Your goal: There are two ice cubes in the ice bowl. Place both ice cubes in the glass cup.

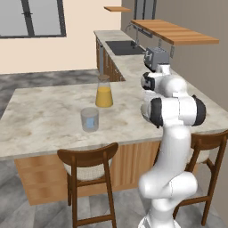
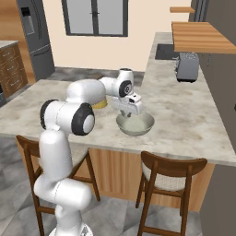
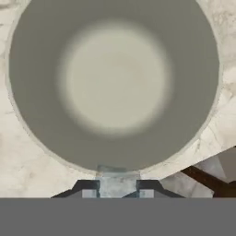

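Gripper [image 3: 118, 191]: clenched on a pale-blue ice cube [image 3: 118, 177], directly above the near rim of the ice bowl [image 3: 41, 120]. Glass cup [image 1: 90, 119]: on the marble surface [image 1: 40, 116], well apart from the gripper, blue cube inside; beside it an orange-juice carafe [image 1: 104, 91]. Right base view shows bowl beneath the hand. No legible writing.

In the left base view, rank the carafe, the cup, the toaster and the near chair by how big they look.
Largest to smallest as seen:
1. chair, though it is nearest the camera
2. carafe
3. toaster looks about equal to the cup; the toaster stands farther back, so I leave them unranked.
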Robot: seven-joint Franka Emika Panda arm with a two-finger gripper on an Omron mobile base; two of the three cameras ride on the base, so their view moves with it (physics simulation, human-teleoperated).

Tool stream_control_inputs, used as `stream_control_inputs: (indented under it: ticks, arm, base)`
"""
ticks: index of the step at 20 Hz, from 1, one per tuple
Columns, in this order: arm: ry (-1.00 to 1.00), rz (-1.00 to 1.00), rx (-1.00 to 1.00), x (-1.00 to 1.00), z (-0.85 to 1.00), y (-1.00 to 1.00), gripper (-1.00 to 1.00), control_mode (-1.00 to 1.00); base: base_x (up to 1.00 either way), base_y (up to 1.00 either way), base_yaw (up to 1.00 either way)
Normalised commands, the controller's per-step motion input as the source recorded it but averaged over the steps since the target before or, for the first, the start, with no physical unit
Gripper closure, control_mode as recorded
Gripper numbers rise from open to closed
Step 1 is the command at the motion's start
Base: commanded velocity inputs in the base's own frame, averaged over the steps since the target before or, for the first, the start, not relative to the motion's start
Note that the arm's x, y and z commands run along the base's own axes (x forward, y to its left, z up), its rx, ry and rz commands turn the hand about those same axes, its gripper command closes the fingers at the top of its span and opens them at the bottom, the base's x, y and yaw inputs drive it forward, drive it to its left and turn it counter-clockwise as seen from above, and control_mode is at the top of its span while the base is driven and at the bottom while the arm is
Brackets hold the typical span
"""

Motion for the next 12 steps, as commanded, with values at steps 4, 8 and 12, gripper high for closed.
stream_control_inputs:
  ticks: [4,8,12]
  arm:
    - [-0.06,0.00,0.00,-0.38,1.00,0.96,1.00,-1.00]
    - [-0.12,0.00,0.00,-0.24,0.91,1.00,1.00,-1.00]
    - [-0.08,-0.02,0.00,0.00,0.29,1.00,1.00,-1.00]
  base:
    - [0.00,0.00,0.00]
    - [0.00,0.00,0.00]
    - [0.00,0.00,0.00]
